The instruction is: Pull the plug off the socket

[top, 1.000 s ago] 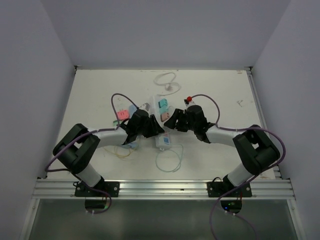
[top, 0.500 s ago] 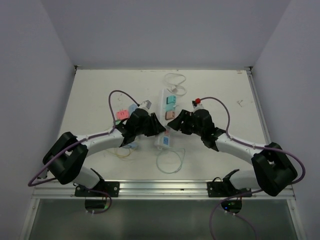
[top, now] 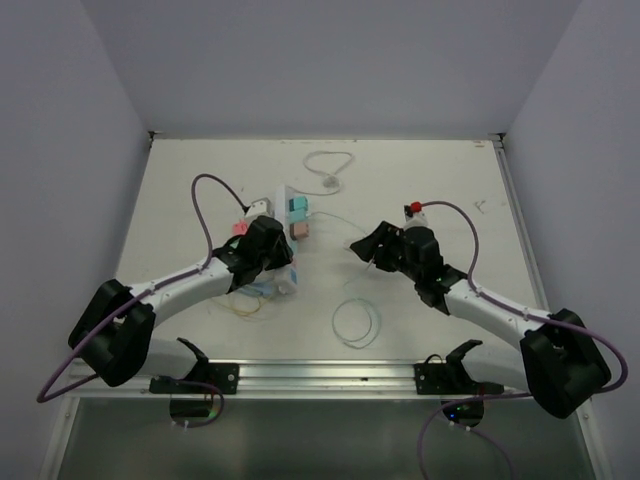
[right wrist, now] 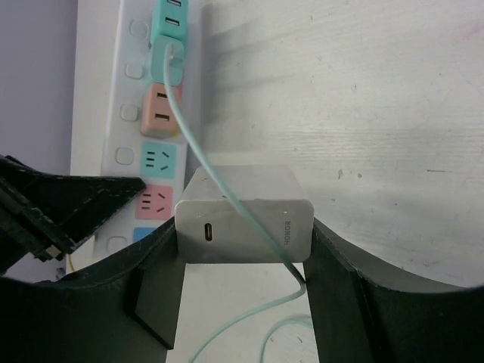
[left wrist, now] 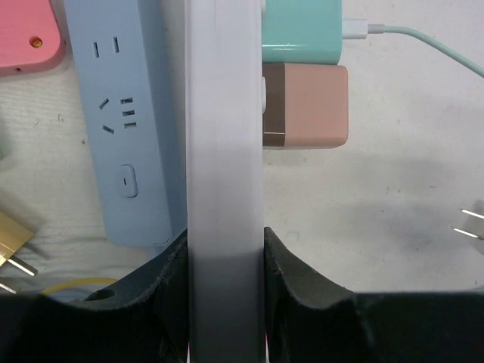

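My left gripper (top: 277, 262) is shut on the near end of a white power strip (top: 283, 205), which also shows in the left wrist view (left wrist: 224, 151) between the gripper's (left wrist: 225, 243) fingers. A teal plug (left wrist: 302, 34) and a pink plug (left wrist: 306, 106) sit in the strip's sockets. My right gripper (top: 362, 246) is shut on a white charger plug (right wrist: 243, 215), held clear of the strip (right wrist: 128, 113), to its right. The right gripper (right wrist: 243, 231) grips the charger by its sides. A mint cable (right wrist: 198, 144) crosses over it. The charger's prongs show in the left wrist view (left wrist: 470, 224).
A light blue power strip (left wrist: 128, 128) lies beside the white one, with a pink item (top: 240, 228) next to it. A white cable coil (top: 330, 165) lies at the back. A mint cable loop (top: 357, 322) and a yellow cable (top: 245, 303) lie near the front rail.
The right gripper has drawn the white charger out of the strip and moved right. The left gripper has carried the strip to the left. The two arms have spread apart.
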You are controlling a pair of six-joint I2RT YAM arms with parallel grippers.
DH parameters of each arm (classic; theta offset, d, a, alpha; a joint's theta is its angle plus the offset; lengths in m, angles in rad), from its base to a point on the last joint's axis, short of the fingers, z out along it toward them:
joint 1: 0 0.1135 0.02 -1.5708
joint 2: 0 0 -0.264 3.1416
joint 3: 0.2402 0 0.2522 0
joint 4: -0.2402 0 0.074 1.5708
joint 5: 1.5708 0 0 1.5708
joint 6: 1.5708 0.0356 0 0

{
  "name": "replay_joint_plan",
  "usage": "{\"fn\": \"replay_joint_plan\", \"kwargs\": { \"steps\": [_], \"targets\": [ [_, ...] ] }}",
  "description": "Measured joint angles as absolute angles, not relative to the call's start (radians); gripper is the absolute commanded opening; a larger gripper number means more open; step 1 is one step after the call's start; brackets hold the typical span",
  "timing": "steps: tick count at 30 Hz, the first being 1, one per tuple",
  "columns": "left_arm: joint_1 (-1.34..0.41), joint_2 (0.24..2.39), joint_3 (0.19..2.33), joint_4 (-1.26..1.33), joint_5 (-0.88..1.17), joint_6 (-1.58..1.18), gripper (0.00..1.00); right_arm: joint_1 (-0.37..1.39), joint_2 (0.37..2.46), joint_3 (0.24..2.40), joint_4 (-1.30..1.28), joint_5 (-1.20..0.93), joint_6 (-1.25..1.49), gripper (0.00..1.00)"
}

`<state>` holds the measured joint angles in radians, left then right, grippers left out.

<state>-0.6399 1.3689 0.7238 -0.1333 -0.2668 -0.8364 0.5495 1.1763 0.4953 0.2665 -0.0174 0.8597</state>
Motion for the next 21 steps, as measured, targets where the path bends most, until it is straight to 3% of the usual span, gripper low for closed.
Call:
{"fn": "replay_joint_plan", "kwargs": {
  "steps": [5, 8, 11, 14, 15, 18, 21],
  "targets": [
    [-0.640, 1.316, 0.723, -0.106, -0.256, -0.789, 0.00, 0.550, 1.263, 0.538, 0.212, -0.019, 0.830, 0.00],
    [-0.640, 1.298, 0.709, -0.051, -0.230, -0.762, 0.00, 0.550, 1.346, 0.573, 0.177, -0.040, 0.809, 0.06],
    [-0.640, 1.283, 0.665, 0.029, -0.189, -0.737, 0.00, 0.550, 1.415, 0.579, 0.170, -0.075, 0.797, 0.21],
    [-0.640, 1.282, 0.628, 0.083, -0.152, -0.720, 0.00, 0.550, 1.431, 0.583, 0.167, -0.099, 0.789, 0.46],
    [-0.640, 1.282, 0.616, 0.099, -0.141, -0.718, 0.00, 0.550, 1.431, 0.584, 0.164, -0.102, 0.784, 0.59],
    [-0.640, 1.283, 0.590, 0.134, -0.113, -0.712, 0.00, 0.550, 1.431, 0.593, 0.144, -0.108, 0.772, 0.77],
    [-0.640, 1.287, 0.572, 0.165, -0.093, -0.712, 0.00, 0.550, 1.411, 0.607, 0.111, -0.117, 0.754, 0.84]
  ]
}}
